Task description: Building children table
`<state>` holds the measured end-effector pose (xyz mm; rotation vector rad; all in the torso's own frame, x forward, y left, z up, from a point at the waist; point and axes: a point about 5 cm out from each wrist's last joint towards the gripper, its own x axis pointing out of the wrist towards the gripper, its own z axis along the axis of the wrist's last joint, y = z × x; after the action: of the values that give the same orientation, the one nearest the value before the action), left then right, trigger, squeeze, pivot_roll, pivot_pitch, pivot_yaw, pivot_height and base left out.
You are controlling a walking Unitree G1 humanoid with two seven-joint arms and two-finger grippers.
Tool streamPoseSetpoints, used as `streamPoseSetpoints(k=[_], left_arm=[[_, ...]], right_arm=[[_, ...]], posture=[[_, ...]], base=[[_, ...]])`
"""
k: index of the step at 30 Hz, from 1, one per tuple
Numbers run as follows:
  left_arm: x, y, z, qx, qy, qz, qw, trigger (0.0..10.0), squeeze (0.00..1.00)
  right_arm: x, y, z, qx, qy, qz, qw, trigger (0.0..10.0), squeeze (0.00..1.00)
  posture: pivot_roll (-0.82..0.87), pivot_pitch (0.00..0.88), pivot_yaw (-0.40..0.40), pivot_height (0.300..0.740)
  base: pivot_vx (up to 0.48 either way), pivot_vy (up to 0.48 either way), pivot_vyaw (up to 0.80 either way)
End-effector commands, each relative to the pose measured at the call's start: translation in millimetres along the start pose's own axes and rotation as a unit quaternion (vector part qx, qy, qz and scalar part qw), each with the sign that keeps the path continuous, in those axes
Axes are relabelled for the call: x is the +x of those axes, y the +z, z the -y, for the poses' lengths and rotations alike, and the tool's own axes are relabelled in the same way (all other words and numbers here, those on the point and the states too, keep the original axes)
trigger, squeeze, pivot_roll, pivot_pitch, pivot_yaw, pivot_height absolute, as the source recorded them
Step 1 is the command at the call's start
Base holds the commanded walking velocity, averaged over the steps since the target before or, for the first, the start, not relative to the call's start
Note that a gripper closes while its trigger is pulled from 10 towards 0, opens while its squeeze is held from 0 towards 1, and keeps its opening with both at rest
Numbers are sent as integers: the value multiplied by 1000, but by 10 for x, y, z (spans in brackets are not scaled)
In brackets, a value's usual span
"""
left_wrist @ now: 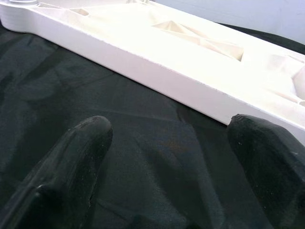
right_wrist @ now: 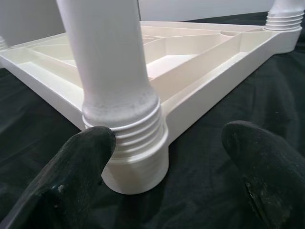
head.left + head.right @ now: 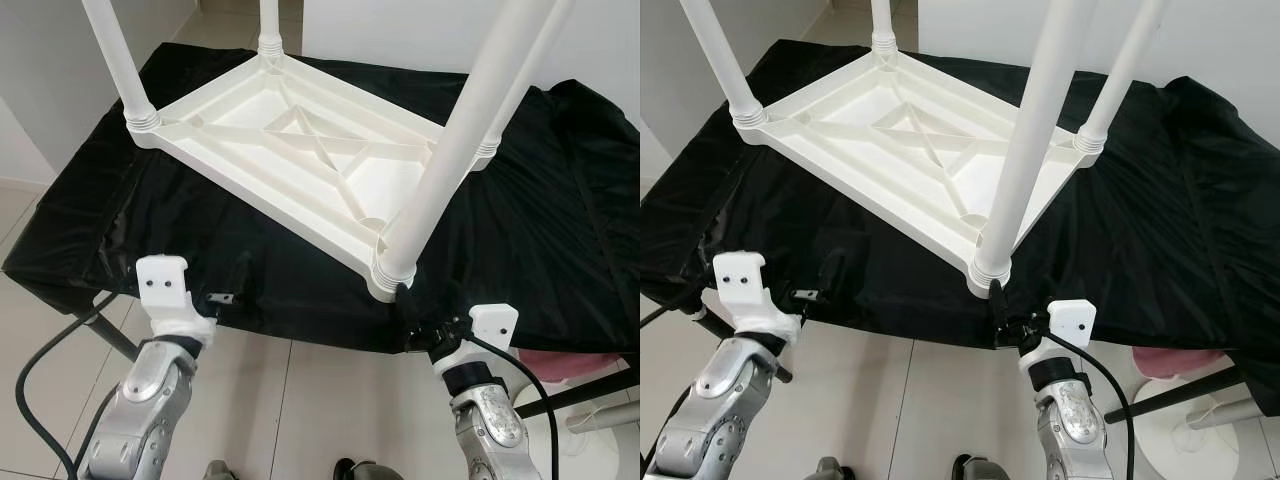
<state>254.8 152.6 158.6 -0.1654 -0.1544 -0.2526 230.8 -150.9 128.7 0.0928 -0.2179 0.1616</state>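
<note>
Your upturned white children's table [image 3: 300, 150] lies on the black-draped desk [image 3: 560, 250], all four legs standing in their sockets. Your right gripper [image 2: 167, 167], jaws wide and empty, brackets the leg [image 3: 440, 170] at the desk's near edge; your left gripper [image 1: 167, 157] hovers open beside the frame. Centre on the threaded collar [image 2: 128, 124] before closing.

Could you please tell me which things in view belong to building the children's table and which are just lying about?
Part of the job:
- white tabletop, upside down on the black cloth
- four white legs, the nearest upright in its corner socket
- right gripper, open by that leg's base
- left gripper, open near the tabletop's edge

Just lying about:
- pink object on the floor
- white round stand base
</note>
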Motion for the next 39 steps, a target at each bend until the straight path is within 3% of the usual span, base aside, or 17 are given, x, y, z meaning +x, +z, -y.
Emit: streamPoseSetpoints(k=[1,7,13,24,28,34,35,39], left_arm=[[1,-36,-4,2,1,-6,1000,10000,0],[48,-1,44,2,-30,-3,1000,10000,0],[46,-6,76,8,-46,-5,999,10000,0],[105,12,104,21,-68,-2,997,10000,0],[129,16,115,30,-76,-1,997,10000,0],[163,5,135,34,-87,-4,996,10000,0],[192,3,141,36,-92,-4,995,10000,0],[213,5,153,37,-96,-3,995,10000,0]], right_arm=[[31,-19,-30,5,17,-5,1000,10000,0],[-36,-17,-22,5,82,-25,996,10000,0],[16,31,33,0,106,-21,994,10000,0],[478,103,49,-14,92,19,995,10000,0],[647,148,206,-17,63,29,997,10000,0],[767,129,253,-26,72,30,997,10000,0],[878,114,265,-33,75,29,996,10000,0],[986,131,344,-34,52,33,998,10000,0]], posture=[[64,158,-27,740],[60,152,-28,740],[58,148,-28,740],[77,143,-31,740],[83,140,-36,740],[70,139,-24,740],[65,142,-19,740],[64,142,-20,740]], base=[[0,0,0],[0,0,0],[0,0,0],[0,0,0],[0,0,0],[0,0,0],[0,0,0],[0,0,0]])
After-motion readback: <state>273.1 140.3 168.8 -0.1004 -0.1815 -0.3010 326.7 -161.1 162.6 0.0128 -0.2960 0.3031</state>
